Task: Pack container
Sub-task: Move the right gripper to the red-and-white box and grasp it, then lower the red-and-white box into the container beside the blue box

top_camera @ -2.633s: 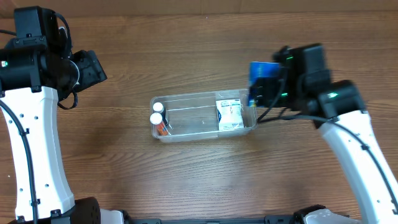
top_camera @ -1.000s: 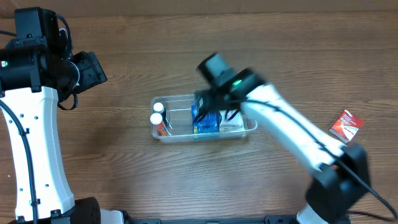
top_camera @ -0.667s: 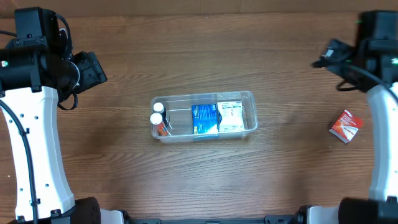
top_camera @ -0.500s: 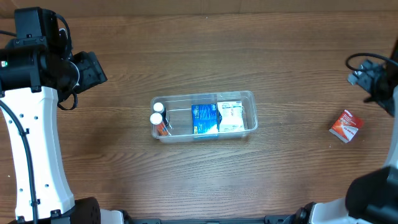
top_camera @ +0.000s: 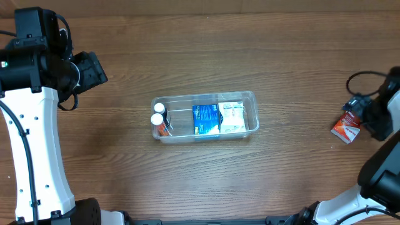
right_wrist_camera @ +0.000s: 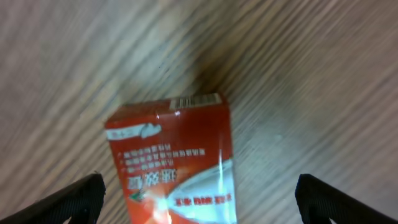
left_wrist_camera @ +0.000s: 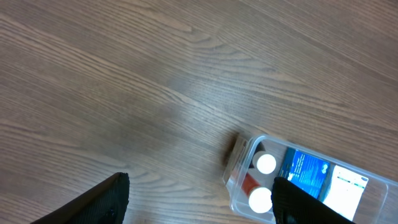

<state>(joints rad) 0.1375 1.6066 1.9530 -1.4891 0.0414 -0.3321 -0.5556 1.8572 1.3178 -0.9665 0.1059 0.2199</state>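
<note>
The clear plastic rectangular container [top_camera: 252,99] stands at the middle of the brown wood-grain table [top_camera: 206,181]. It holds two white-capped bottles [top_camera: 157,113] at its left end, and a blue packet [top_camera: 205,120] beside a white packet [top_camera: 232,117] toward its right end. A gap remains between the bottles and the blue packet.

A red cardboard box [right_wrist_camera: 171,162] lies flat on the table, well apart from the container, to its right. The right gripper [right_wrist_camera: 200,198] hovers over this box with its jaws fully spread and grips nothing. The left gripper [left_wrist_camera: 202,202] is partly spread and empty, near the container's bottle end.

Probable next step: grasp of the red box.

Hazards:
- The box lies nearly square to the finger line. But jaws closing on its corners would probably twist it or push it along the smooth wood.
- A descent that is too shallow would likely pinch only the top edge, and the box could slip out in transit.
- The free gap looks narrow. A misaligned placement could catch the rim, tip the bottles, or shove the light container.
</note>
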